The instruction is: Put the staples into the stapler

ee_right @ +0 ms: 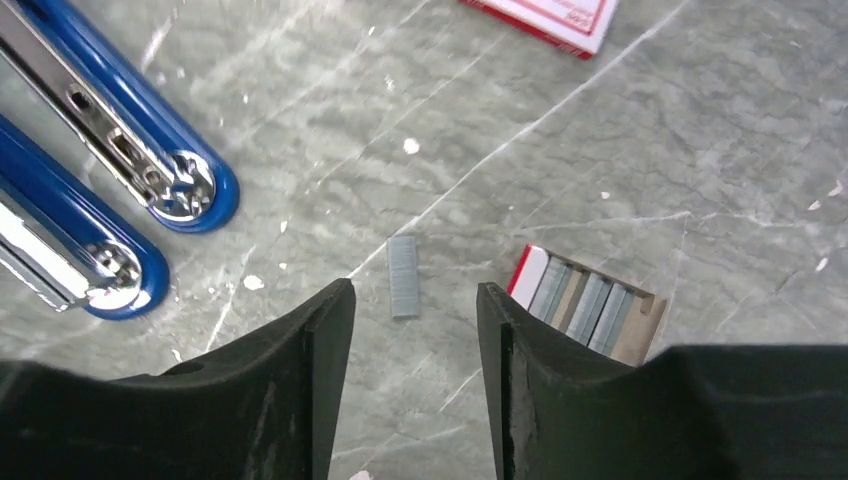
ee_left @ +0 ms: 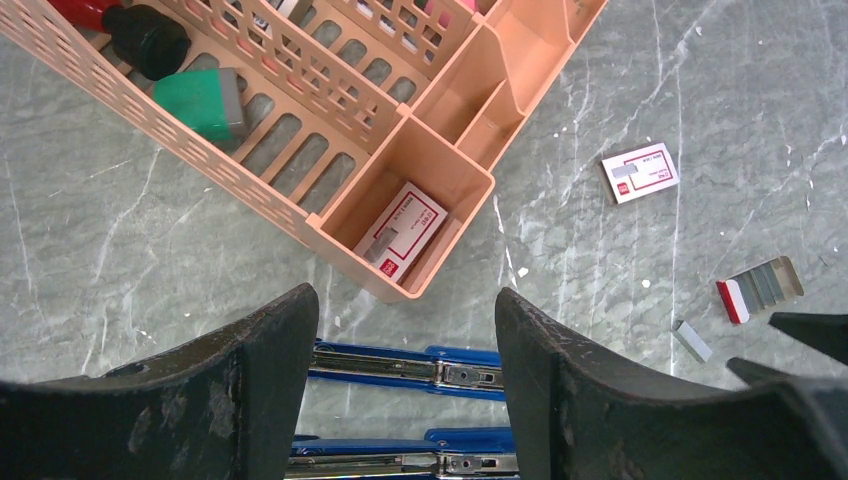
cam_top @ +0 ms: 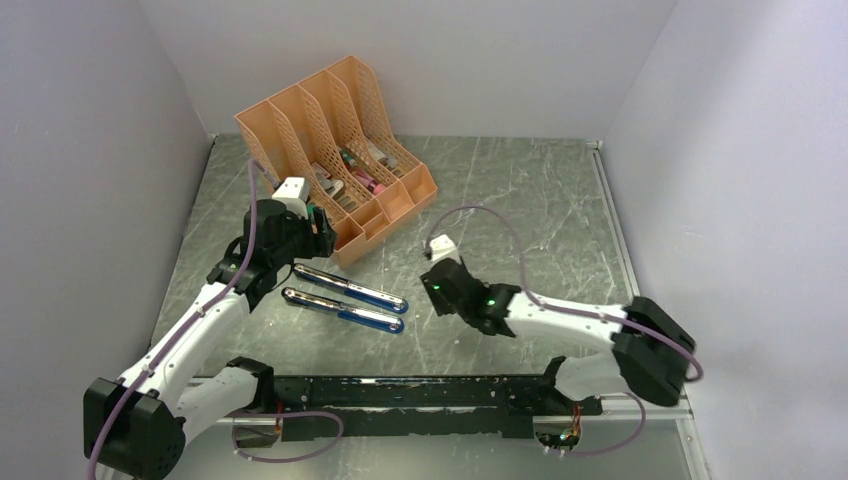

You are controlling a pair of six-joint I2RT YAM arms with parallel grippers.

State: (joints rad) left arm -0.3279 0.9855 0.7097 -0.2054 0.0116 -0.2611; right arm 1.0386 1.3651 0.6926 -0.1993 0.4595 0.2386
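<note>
Looking past our right gripper (ee_right: pixel 414 292), jaws apart, we find the staples (ee_right: pixel 403 277) on the table (ee_right: pixel 650 150) just beyond the fingertips (ee_right: pixel 325 322), in line with the gap. Left of the staples lies the opened blue stapler (ee_right: pixel 130 150), our left gripper (ee_left: pixel 405 305) spread above it.

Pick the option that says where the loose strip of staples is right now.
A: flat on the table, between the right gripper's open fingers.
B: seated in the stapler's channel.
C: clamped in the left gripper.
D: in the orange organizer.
A: the right wrist view shows the staple strip lying flat on the table, in the gap between the fingers of the right gripper, touched by neither and apart from the stapler.
</note>
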